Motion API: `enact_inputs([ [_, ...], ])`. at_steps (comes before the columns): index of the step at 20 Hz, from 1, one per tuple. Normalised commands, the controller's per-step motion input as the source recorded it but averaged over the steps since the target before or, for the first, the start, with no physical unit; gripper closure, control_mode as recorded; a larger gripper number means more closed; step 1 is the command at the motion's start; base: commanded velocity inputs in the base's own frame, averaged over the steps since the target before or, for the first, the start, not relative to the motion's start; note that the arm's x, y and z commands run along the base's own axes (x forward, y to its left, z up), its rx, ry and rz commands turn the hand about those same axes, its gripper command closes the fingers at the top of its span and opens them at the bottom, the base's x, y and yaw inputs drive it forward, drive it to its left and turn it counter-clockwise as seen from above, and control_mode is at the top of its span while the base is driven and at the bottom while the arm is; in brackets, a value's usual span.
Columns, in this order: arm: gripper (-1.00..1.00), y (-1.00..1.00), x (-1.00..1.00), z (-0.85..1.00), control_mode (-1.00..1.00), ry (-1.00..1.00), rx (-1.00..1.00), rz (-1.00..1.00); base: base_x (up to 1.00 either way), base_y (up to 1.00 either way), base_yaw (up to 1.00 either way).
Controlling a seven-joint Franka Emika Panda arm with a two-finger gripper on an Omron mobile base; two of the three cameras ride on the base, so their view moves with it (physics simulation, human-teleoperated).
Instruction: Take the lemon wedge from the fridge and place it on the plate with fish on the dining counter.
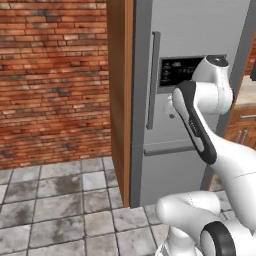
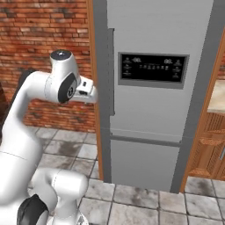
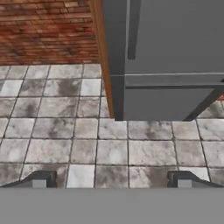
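Arm raised and bent at the elbow before the closed fridge (image 2: 149, 101), wrist beside its long bar handle (image 1: 153, 80), pincer (image 3: 112, 179) spread wide and empty, angled down over the grey floor tiles (image 3: 65, 144).

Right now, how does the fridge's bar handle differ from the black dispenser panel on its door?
The bar handle is a long, narrow grey bar running vertically; the dispenser panel is a wide black rectangle lying horizontally. The handle stands along the door's left edge, beside the wooden side panel; the dispenser panel sits further right on the door face. Both are on the shut upper door of the fridge.
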Motion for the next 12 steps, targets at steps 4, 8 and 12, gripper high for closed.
enact_inputs([
  [4,-1.00,-0.31,0.06,0.31,-1.00,-0.54,-0.01,0.00,0.00,0.00,0.00],
  [8,-1.00,-0.17,0.54,0.33,-1.00,-0.31,0.00,0.00,0.00,0.00,0.00],
  [12,-1.00,0.00,0.96,0.17,-1.00,-0.05,0.00,-0.08,0.00,0.00,0.00],
])
